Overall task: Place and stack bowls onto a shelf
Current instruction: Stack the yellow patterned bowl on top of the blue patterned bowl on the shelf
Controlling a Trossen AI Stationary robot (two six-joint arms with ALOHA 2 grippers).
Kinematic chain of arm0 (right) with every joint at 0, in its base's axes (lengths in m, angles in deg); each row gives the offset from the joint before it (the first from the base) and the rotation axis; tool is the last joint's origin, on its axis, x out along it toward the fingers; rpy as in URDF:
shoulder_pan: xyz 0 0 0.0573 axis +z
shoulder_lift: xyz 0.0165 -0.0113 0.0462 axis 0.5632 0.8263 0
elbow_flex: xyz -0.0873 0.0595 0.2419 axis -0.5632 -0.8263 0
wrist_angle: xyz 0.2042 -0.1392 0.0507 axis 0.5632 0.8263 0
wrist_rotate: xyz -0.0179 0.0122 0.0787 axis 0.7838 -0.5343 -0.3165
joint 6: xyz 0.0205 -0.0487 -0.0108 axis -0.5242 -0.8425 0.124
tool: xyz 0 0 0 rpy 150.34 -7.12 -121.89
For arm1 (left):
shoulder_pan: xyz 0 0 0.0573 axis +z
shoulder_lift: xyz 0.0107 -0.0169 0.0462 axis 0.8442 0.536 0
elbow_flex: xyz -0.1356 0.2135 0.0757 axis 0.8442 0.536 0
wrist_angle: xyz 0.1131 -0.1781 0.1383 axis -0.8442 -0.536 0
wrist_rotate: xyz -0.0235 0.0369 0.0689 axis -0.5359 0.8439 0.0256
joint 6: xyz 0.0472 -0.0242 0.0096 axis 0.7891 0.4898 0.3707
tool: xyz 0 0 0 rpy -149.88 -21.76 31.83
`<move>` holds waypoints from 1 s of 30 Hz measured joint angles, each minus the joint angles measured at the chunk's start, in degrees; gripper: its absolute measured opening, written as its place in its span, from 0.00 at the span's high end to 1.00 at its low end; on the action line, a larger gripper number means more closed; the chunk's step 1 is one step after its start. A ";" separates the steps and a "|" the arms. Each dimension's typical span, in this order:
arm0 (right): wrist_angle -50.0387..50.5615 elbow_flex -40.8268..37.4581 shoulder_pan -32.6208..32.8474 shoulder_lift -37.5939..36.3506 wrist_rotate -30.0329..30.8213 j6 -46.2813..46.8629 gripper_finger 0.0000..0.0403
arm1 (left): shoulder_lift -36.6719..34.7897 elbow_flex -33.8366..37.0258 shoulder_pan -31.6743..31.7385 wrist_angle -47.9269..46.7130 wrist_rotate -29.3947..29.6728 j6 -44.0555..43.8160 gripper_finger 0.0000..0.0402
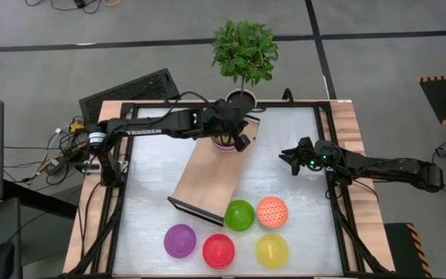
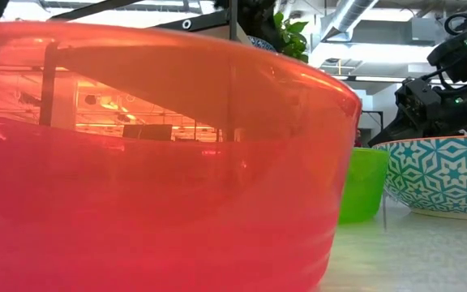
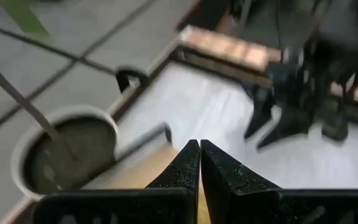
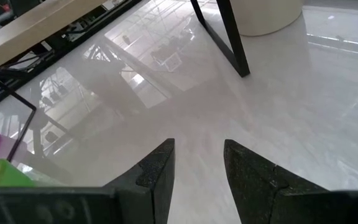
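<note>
High view first: my left gripper [image 1: 242, 140] sits over the far end of the shelf [image 1: 207, 174], next to the potted plant [image 1: 243, 56]. A small bowl [image 1: 223, 144] with a pinkish rim shows just under my wrist on that end of the board; whether I am touching it I cannot tell. From my left wrist I see my two fingers [image 3: 185, 168] pressed together with nothing between them. My right gripper [image 1: 295, 160] waits above the table [image 1: 149, 186] to the right of the shelf, near the right edge, fingers [image 4: 157, 168] spread with a gap and nothing held.

The other bowls stand on the table off the near end of the shelf: green [image 1: 239, 215] and red-white patterned [image 1: 272, 211] closest to it, then purple [image 1: 180, 241], red [image 1: 218, 250] and yellow [image 1: 272, 250] along the front. The low view is filled by the red one and also shows the blue-white outside of the red-white patterned bowl [image 2: 444, 174].

I judge the plain ones to be light, thin, stiff plastic, smooth enough to slide on this glossy top. I would pinch a rim, one finger inside the wall and one outside, rather than try to span the whole bowl. The patterned one may be heavier and breakable, so a firmer rim grip and a soft set-down.
</note>
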 joint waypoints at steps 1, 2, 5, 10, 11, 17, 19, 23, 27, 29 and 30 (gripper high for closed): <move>0.00 0.00 0.00 0.00 0.00 0.00 0.59 | -0.10 -1.24 0.04 -0.01 0.37 0.19 1.00; 0.00 0.00 0.00 0.00 0.00 0.00 0.59 | -0.17 -2.62 0.04 -1.09 0.75 0.56 1.00; 0.00 0.00 0.00 0.00 0.00 0.00 0.59 | -0.21 -8.16 -0.25 -9.14 2.63 0.73 1.00; 0.00 0.00 0.00 0.00 0.00 -0.02 0.59 | -2.71 -13.49 -1.06 -24.02 2.21 0.87 1.00; 0.00 0.01 0.00 0.00 0.00 -0.01 0.59 | -3.99 -12.97 -1.26 -24.66 2.39 0.21 1.00; 0.00 0.00 0.00 0.00 0.00 -0.06 0.59 | -14.30 -1.23 -5.68 -18.97 11.94 -3.23 1.00; 0.00 0.02 0.00 0.00 0.00 -0.25 0.59 | -17.63 5.29 -6.50 -11.08 10.96 -3.61 1.00; 0.00 0.00 0.00 0.00 0.00 -1.46 0.59 | -22.07 17.98 -6.68 4.22 6.74 -4.28 1.00; 0.02 0.00 0.00 0.00 -0.02 -1.46 0.59 | -24.20 26.86 -6.61 11.83 6.98 -6.21 1.00; 0.02 0.00 0.00 0.00 -0.02 -1.44 0.59 | -24.68 29.33 -6.61 14.13 7.20 -6.93 1.00; 0.02 0.01 0.00 0.00 -0.02 -1.44 0.59 | -24.69 29.90 -6.61 14.52 7.83 -7.20 1.00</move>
